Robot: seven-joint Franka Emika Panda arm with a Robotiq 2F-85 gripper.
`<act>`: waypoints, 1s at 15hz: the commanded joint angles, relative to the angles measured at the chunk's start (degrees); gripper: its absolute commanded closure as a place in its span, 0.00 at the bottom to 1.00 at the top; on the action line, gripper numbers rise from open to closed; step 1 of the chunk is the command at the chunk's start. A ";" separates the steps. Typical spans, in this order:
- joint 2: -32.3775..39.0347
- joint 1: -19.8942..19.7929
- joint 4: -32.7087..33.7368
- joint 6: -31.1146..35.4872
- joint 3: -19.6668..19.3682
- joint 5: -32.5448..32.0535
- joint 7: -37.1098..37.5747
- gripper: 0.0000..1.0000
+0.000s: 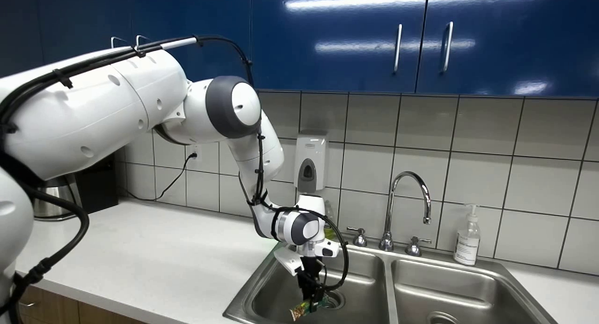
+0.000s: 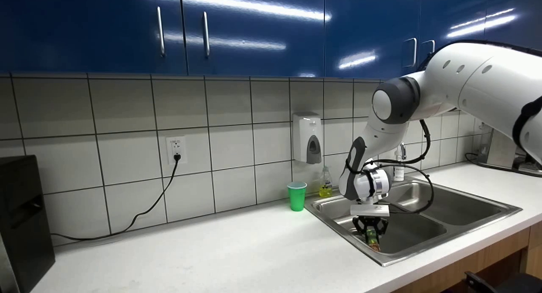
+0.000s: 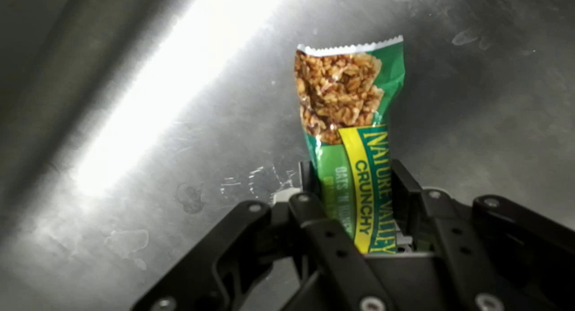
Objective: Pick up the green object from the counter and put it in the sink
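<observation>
one green packet [image 3: 352, 140] is clamped in the tool [image 3: 354, 180] over the sink [image 2: 417, 233]; opening too high might let it tumble toward the drain [image 1: 336, 299].

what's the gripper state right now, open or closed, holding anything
Gripper: closed, holding the green bar between its jaws.

We have the hand [image 3: 353, 185] down in a basin [image 1: 365, 282] of the sink [image 1: 252, 286], the packet [image 3: 346, 104] in its grip. In an exterior view, the counter [image 1: 164, 254] stretches left of the hand, a further basin [image 1: 468, 291] lies right of it, and the faucet [image 1: 388, 211] and pump bottle [image 1: 467, 244] stand behind it, to the right. In an exterior view we find the cup [image 2: 297, 197] on the counter, left of and behind the hand.
</observation>
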 commanded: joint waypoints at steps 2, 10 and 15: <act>3.76 -0.97 5.61 -3.40 0.31 0.85 -0.07 0.84; 6.51 -1.11 9.52 -5.49 0.51 0.77 -0.23 0.34; 3.46 -0.58 7.08 -5.21 0.66 0.97 -0.26 0.04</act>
